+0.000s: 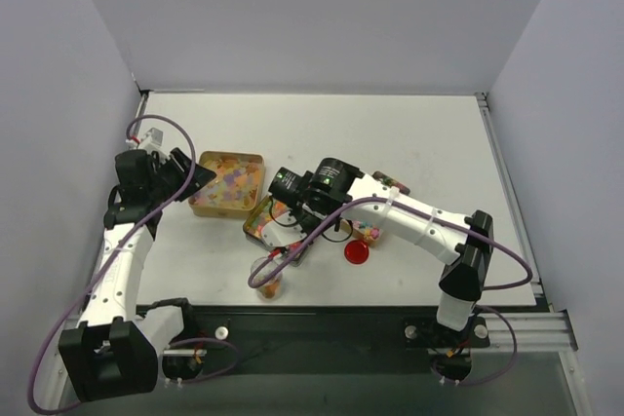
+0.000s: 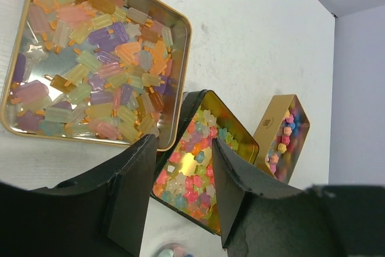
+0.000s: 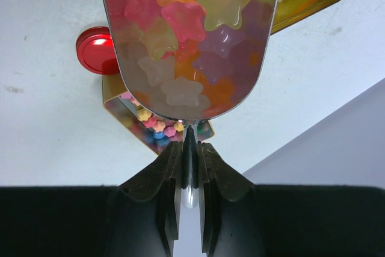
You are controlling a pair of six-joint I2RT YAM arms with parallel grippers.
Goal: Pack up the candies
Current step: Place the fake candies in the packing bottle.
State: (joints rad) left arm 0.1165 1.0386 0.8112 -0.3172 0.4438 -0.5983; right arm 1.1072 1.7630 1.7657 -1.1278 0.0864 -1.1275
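1. The right tool (image 3: 189,148) is clamped shut on the thin handle of a metal scoop (image 3: 129,82).
2. The scoop is filled with star-shaped candies (image 3: 224,1) in orange, yellow, pink, green and purple. It is held above the counter (image 1: 409,133), towards the middle of its front half.
3. Below the scoop a small gold tin (image 3: 114,97) is seen with tiny multicoloured sweets inside, and a red lid (image 3: 95,50) lies flat just beside it, nearer the front edge.
4. The left tool (image 2: 180,200) is held over the left part of the counter with its jaws standing apart, and nothing is gripped between them.
5. Beside the left tool a large square tin (image 2: 180,34) is set, and its floor is partly covered with pastel lolly-shaped sweets on short sticks.
6. A middle tin (image 2: 243,139) of star sweets is placed just beside the large square tin, on the side towards the front right; the small gold tin lies further right.
7. Near the front edge a small clear container (image 1: 268,278) is seen. Its contents are too small to make out.
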